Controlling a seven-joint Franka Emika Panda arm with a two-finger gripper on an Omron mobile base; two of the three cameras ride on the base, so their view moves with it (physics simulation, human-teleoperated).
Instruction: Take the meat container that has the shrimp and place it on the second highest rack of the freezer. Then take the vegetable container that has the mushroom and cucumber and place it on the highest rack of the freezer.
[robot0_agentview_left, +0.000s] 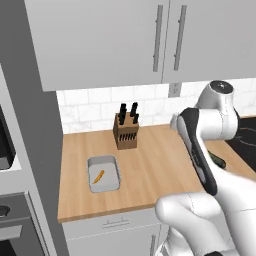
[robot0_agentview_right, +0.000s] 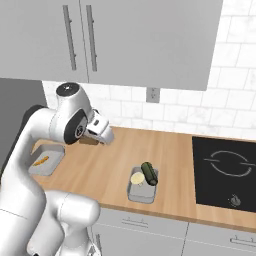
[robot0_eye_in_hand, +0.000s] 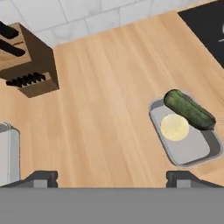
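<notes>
The meat container (robot0_agentview_left: 111, 180) is a grey tray on the wooden counter's left part, with an orange shrimp (robot0_agentview_left: 98, 176) in it; its edge shows at the hand view's left (robot0_eye_in_hand: 6, 153). The vegetable container (robot0_eye_in_hand: 192, 153) sits nearer the cooktop and holds a dark green cucumber (robot0_eye_in_hand: 189, 109) and a pale round mushroom (robot0_eye_in_hand: 174, 127). My gripper (robot0_eye_in_hand: 113, 178) hangs open above the bare counter between the two trays, with nothing between its fingers. From the right base camera the gripper (robot0_agentview_right: 102, 132) is raised over the counter, left of the vegetable container (robot0_agentview_right: 141, 194). The freezer is out of view.
A wooden knife block (robot0_agentview_left: 125, 130) stands at the back wall behind the meat container. A black cooktop (robot0_agentview_right: 225, 172) lies at the counter's right. Grey upper cabinets (robot0_agentview_left: 110, 40) hang overhead. A tall grey panel (robot0_agentview_left: 30, 150) bounds the counter on the left.
</notes>
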